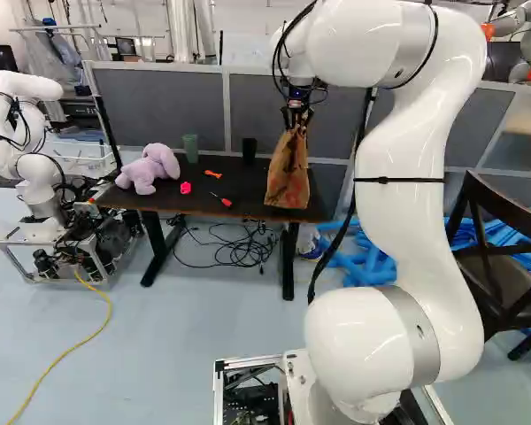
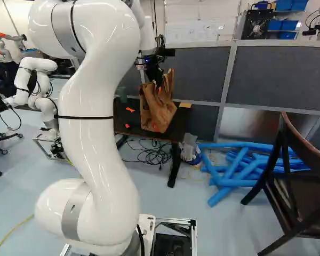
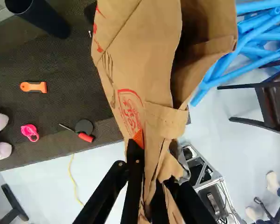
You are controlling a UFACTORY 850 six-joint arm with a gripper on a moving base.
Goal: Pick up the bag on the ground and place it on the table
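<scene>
Black table (image 1: 212, 204), landmark of the set: dark top, black legs, long near edge toward the arm's base, far edge along a grey partition (image 1: 270, 106). Brown paper bag (image 1: 288, 173), red print on its side: hanging at the right end of the table, over the top and near its front edge; contact between bag bottom and table impossible to tell. Black gripper (image 1: 296, 122), orange pads: closed down on the bag's crumpled upper edge, a finger to either side, folded paper between, fingers slightly apart by its thickness. On the table, left end: purple plush toy (image 1: 149, 168), beside the left edge. At the table's far edge: green cup (image 1: 190, 148), black cup (image 1: 249, 150). Mid-table: orange scraper (image 3: 33, 87); pink ring-shaped item (image 3: 30, 132); red-handled screwdriver (image 3: 86, 137) near the front edge, touching or just beside a dark disc (image 3: 84, 127). Open strip of tabletop between screwdriver and black cup, leftward of the bag. At the table's far right corner: tan block (image 2: 185, 104). Under the table: tangled black cables (image 2: 152, 153). Right of the table, on the floor: blue foam tubes (image 2: 240, 165), then dark wooden chair (image 2: 293, 192), well apart from the tabletop's edge.
</scene>
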